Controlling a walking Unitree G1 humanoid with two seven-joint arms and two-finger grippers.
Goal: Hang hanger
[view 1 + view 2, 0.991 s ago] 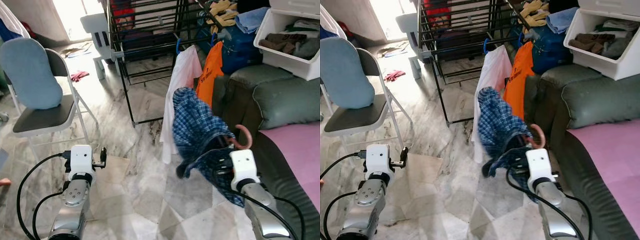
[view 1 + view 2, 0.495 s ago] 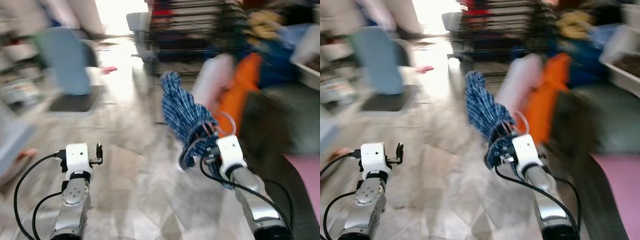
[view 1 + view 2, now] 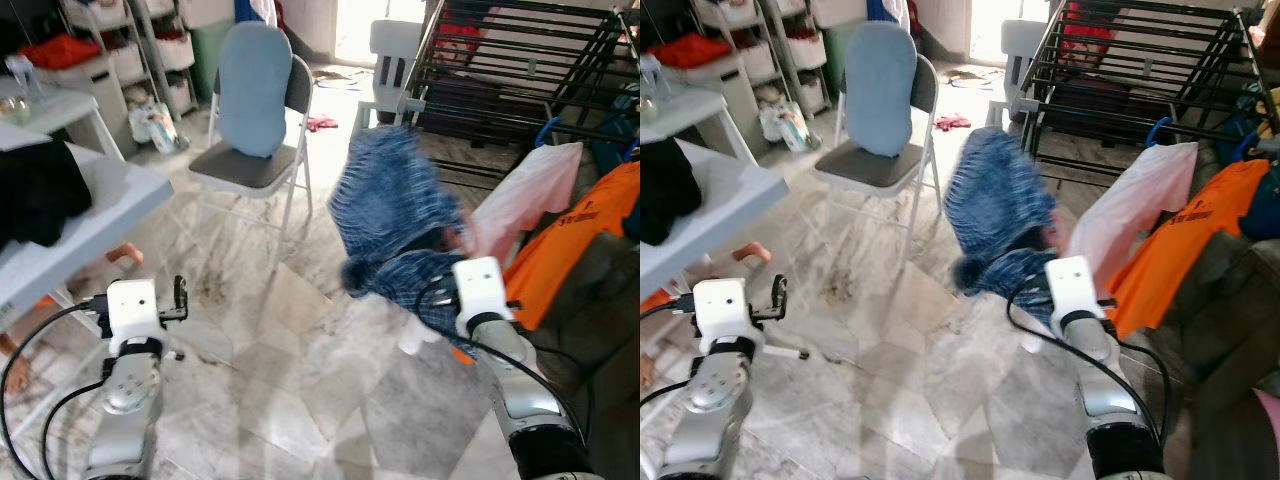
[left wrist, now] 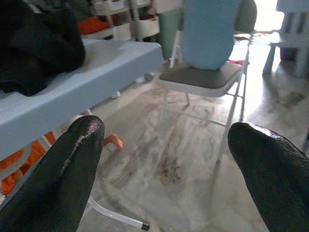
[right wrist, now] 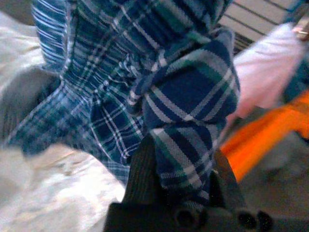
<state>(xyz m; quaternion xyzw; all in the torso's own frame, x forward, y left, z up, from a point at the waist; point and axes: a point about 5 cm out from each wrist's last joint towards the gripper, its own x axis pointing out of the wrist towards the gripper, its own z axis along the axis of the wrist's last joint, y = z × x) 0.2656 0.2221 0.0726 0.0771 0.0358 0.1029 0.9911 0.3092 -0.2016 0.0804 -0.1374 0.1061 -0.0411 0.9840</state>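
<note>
Blue plaid shirt [image 5: 159, 96], bunched, motion-blurred

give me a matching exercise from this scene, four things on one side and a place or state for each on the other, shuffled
Things:
1. plaid shirt
2. blue cushion
3. orange shirt
4. left gripper

Places or states:
A. hanging on the black rack
B. open, holding nothing
C. leaning against the back of the folding chair
D. clamped in the right gripper

Pairs: 1-D, 2-C, 3-A, 4-B
</note>
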